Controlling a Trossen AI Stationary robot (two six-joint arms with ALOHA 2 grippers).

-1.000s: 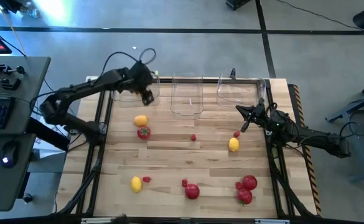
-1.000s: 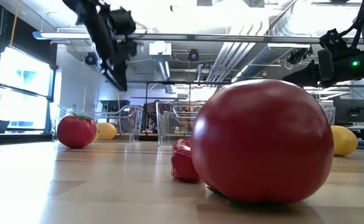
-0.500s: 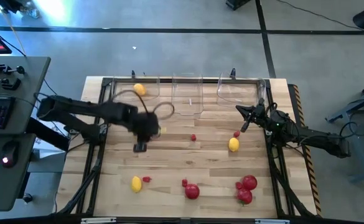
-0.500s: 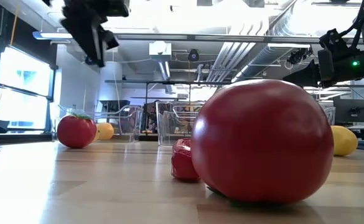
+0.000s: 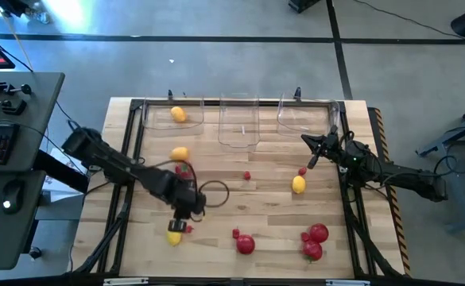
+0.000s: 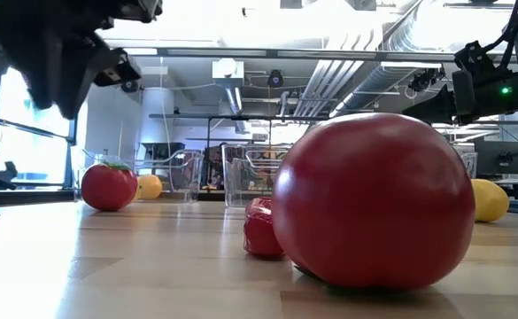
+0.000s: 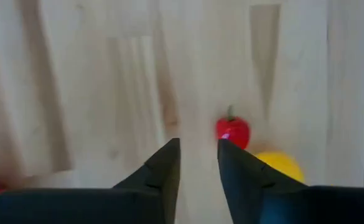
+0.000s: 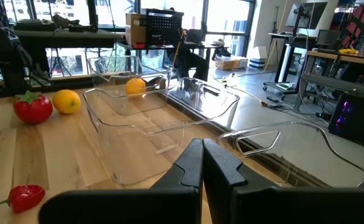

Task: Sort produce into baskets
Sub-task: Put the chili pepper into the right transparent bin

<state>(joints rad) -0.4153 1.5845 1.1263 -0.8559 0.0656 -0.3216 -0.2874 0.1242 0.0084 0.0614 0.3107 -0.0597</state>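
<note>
My left gripper (image 5: 181,222) hangs narrowly open and empty above the table's near left part, over a yellow lemon (image 5: 173,237) and a small red pepper (image 5: 187,229). Both lie beyond the fingertips (image 7: 172,149) in the left wrist view: the pepper (image 7: 233,130) and the lemon (image 7: 280,164). One lemon (image 5: 178,114) lies in the left clear bin (image 5: 154,119). The middle bin (image 5: 238,137) and the right bin (image 5: 300,125) stand along the far edge. My right gripper (image 5: 311,156) waits shut and empty at the right, near the right bin.
Loose on the table are a lemon (image 5: 180,153) beside a green-topped red fruit (image 5: 184,168), a lemon (image 5: 298,184), small red peppers and round red fruits (image 5: 245,244) (image 5: 318,233) (image 5: 311,251) near the front edge. A large red fruit (image 6: 374,199) fills the low view.
My left gripper has swung from over the left bin at the far edge toward the near edge, and now hangs over the lemon and pepper at the near left. A lemon now shows in the left bin, where the gripper was.
</note>
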